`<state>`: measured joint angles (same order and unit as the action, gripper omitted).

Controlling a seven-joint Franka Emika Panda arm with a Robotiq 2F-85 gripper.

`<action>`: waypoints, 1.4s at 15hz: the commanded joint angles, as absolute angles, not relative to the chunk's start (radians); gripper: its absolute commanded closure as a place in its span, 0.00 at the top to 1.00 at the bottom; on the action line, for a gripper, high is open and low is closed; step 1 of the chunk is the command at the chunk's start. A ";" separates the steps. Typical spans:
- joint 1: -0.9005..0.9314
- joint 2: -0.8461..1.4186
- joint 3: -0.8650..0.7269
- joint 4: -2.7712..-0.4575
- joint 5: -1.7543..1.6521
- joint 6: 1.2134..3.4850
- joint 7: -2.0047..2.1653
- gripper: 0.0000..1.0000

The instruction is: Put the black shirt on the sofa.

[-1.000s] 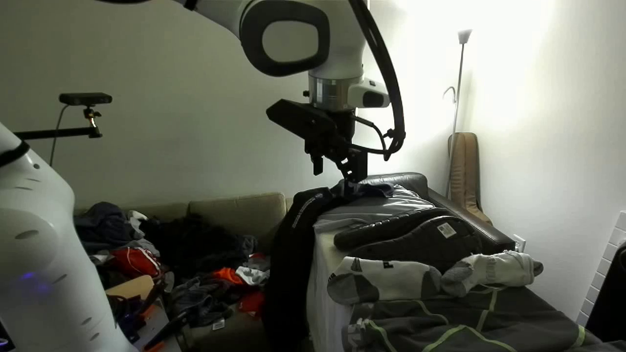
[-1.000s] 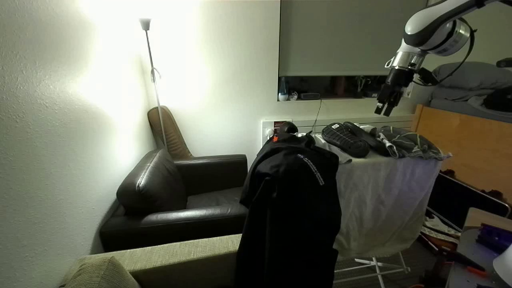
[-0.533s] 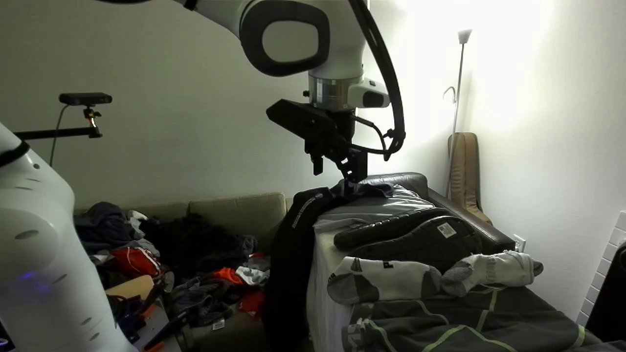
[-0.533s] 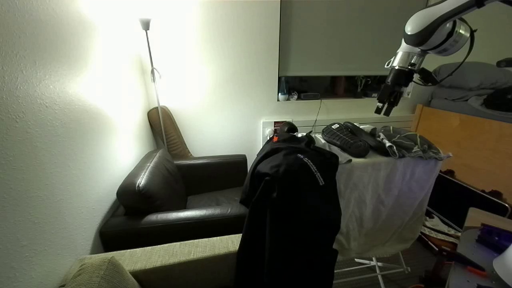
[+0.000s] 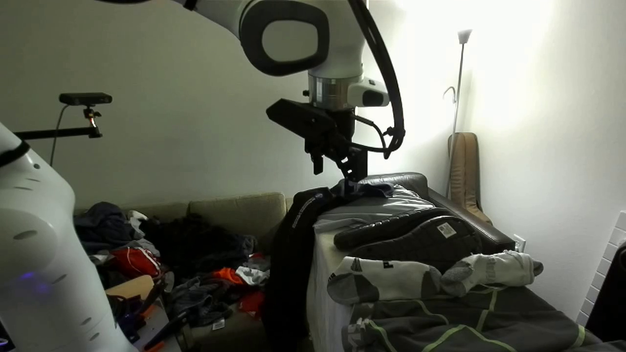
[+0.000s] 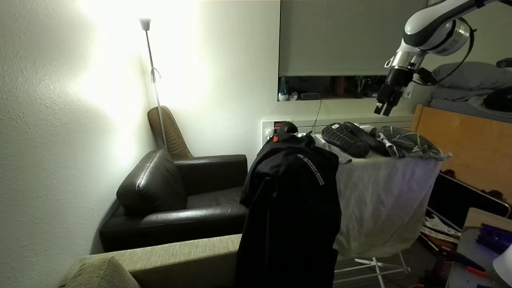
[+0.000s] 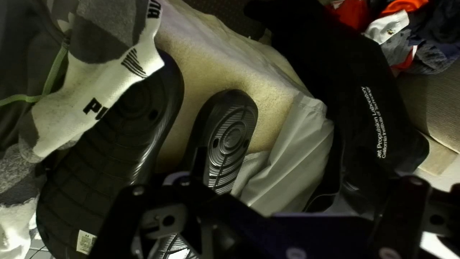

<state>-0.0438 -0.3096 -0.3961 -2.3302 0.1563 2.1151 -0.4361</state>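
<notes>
Black shirt (image 6: pixel 292 216) not yet on the sofa (image 5: pixel 239 213); you see it draped over the sofa-side edge of the cloth-covered surface (image 7: pixel 222 72). Last second: shirt unmoved, your tool (image 6: pixel 382 111) all but still, fingers spread wide, holding nothing, well apart. Likely your grasp has yet to begin.
</notes>
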 commanded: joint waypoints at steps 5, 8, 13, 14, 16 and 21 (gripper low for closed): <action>-0.067 -0.295 -0.298 -2.327 0.159 2.238 -0.440 1.00; -0.069 -0.285 -0.271 -2.324 0.130 2.265 -0.435 1.00; -0.059 -0.209 -0.248 -2.245 0.100 2.243 -0.451 1.00; -0.056 -0.183 -0.244 -2.208 0.100 2.230 -0.464 1.00; -0.056 -0.126 -0.235 -2.135 0.098 2.210 -0.482 1.00; -0.072 0.015 -0.207 -1.945 0.107 2.136 -0.572 1.00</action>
